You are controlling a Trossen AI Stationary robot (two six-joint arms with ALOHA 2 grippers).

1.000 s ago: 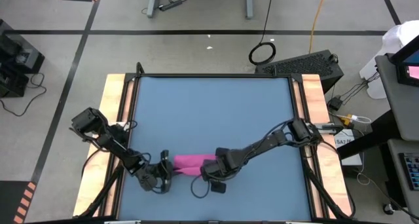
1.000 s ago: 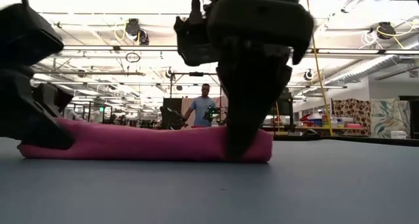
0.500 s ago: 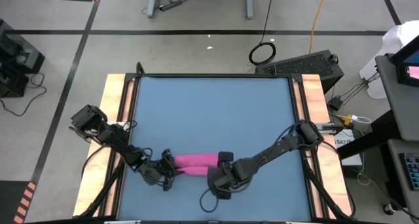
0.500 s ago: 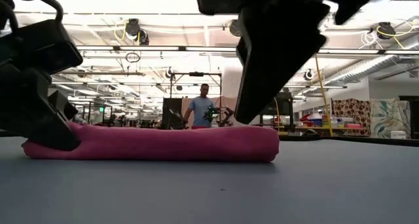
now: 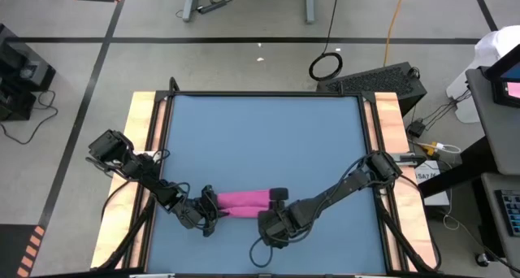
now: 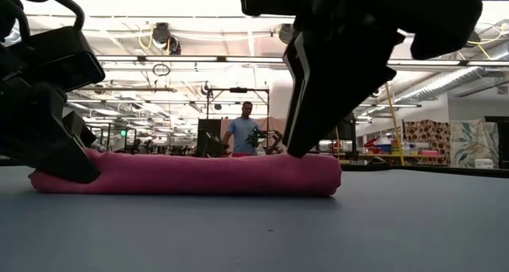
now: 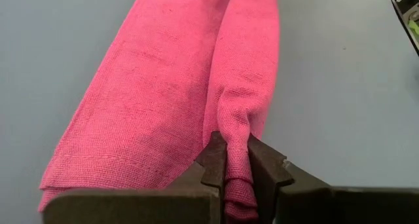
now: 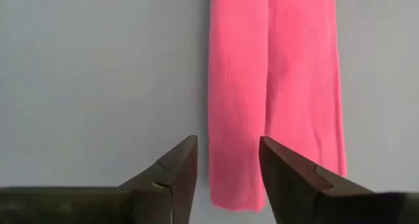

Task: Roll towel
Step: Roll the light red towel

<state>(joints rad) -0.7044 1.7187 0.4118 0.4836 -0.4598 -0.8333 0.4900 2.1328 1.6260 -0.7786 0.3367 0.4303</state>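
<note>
- Lying near the front edge of the blue tabletop (image 5: 260, 140), the small magenta-pink fabric towel (image 5: 241, 200) was rolled into a long narrow bundle that ran left to right across the table
- the left gripper (image 7: 234, 164) was clamped on the towel's left end, its two dark fingers (image 7: 213, 160) pressing a thick fold of the cloth between them
- in the low view that same gripper (image 6: 56, 137) sat low on the table at the roll's left end, touching the cloth (image 6: 191, 175)
- the right gripper (image 8: 228, 164) had its fingers apart and held nothing; the towel's right end (image 8: 272, 93) lay just ahead of the tips, with part of it showing through the gap between them
- from above, the right gripper (image 5: 277, 198) sat just beside the towel's right end
- in the low view its dark finger (image 6: 326, 97) slanted down to a tip at the top of the roll, near the right end; contact could not be told
- far behind the table a person (image 6: 246, 130) in a light blue top stood in the room
</note>
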